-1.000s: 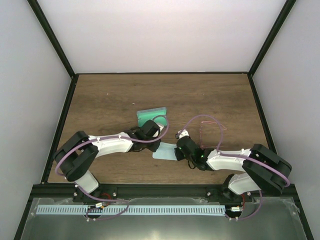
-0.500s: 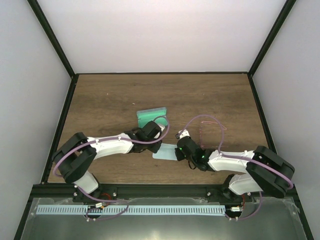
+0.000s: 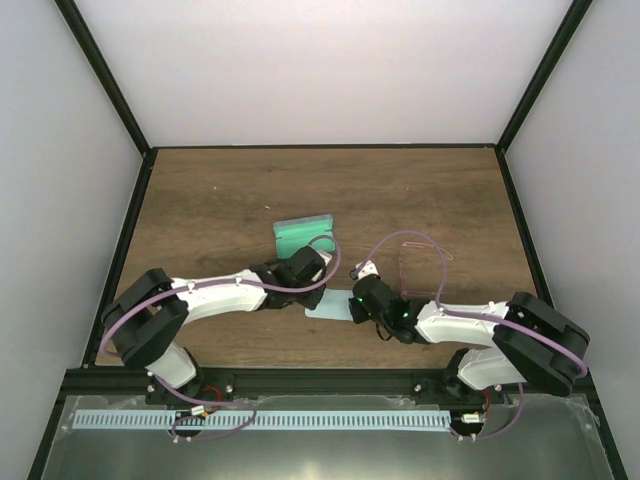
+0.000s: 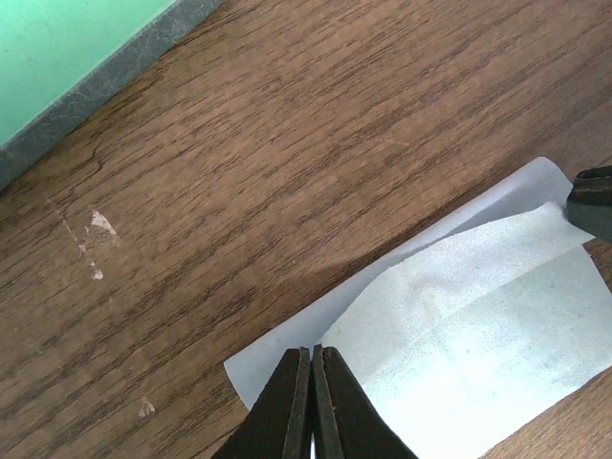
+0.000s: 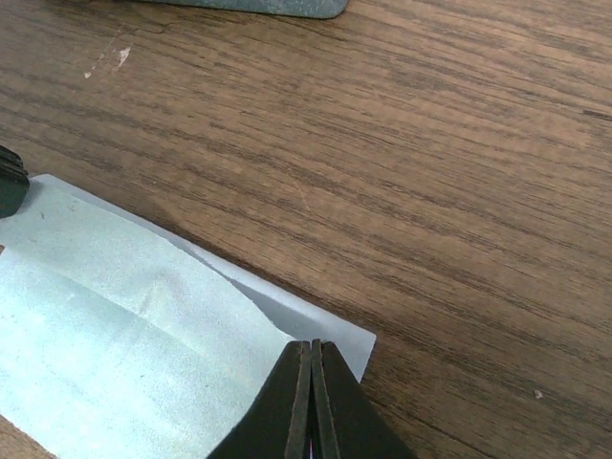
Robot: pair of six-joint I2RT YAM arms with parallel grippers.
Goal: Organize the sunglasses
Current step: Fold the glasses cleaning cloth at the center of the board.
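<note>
Mid-table, just beyond the left wrist: a green case (image 3: 302, 230), flat on the wood, its grey edge cutting across the top corner of the left wrist view. Touches nothing; sits near the pale cloth (image 3: 328, 306) but apart from it.

Between the two wrists, flat on the table (image 3: 220, 200): that cloth, folded over itself so that a lower layer shows along the far edge.

Left gripper (image 4: 312, 356): fingers pressed together, pinching one corner of the upper layer. Right gripper (image 5: 310, 346): fingers likewise together, pinching the opposite corner. Low over the wood, tips facing each other across the cloth.

Right of centre, beyond the right arm: a thin pinkish outline, apparently the sunglasses (image 3: 440, 252), partly crossed by a loop of purple cable (image 3: 385, 243); too faint to read further. Well apart from case and cloth.

Dark brown wood grain with a few pale scuffs near the case. Around it, white walls and black frame posts (image 3: 100, 75). At the near edge, below the arm bases, a grey metal trough with a white slotted strip (image 3: 300, 420).
</note>
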